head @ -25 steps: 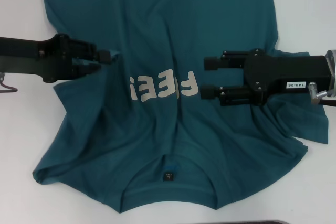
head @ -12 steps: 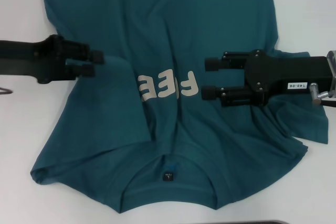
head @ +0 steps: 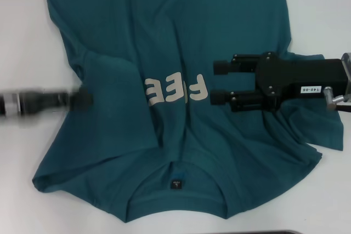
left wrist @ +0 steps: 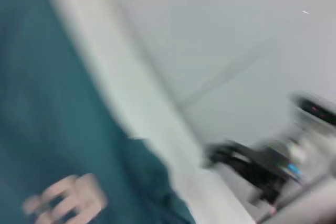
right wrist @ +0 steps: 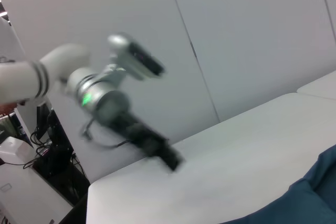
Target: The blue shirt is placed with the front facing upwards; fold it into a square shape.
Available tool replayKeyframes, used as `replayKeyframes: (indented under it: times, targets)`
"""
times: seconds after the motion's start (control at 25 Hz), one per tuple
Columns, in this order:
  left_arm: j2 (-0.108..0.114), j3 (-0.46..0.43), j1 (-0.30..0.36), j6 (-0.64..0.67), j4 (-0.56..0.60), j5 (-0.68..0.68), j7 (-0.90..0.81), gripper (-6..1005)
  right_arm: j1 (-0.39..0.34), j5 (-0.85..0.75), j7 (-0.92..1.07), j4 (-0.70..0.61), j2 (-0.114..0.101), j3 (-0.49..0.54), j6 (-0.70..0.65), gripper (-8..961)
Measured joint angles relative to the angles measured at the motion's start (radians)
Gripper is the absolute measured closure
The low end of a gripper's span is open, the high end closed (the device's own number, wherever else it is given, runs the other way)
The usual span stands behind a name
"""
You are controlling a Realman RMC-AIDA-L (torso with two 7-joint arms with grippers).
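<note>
Bright even light, soft shadows, left gripper (head: 82,101) motion-blurred

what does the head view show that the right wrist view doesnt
Only the head view shows the cream lettering, the neck label and the right gripper with fingers apart over the shirt. Only the right wrist view shows the wall panels behind the table. Both show the blue shirt, the white table and the blurred left gripper.

I can't read my left claw (head: 82,101): it's a motion-blurred streak. The dark teal-blue cotton T-shirt (head: 181,36) runs off the head view's top edge, hem unseen.
</note>
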Motion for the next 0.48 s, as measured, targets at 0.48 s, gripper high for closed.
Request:
replayKeyframes:
  times: [0.48]
  targets:
    - [-0.042,0.024,0.155,0.028,0.108,-0.048,0.652,435,0.008,0.001,0.305,-0.007,-0.019,0.101,0.012,162]
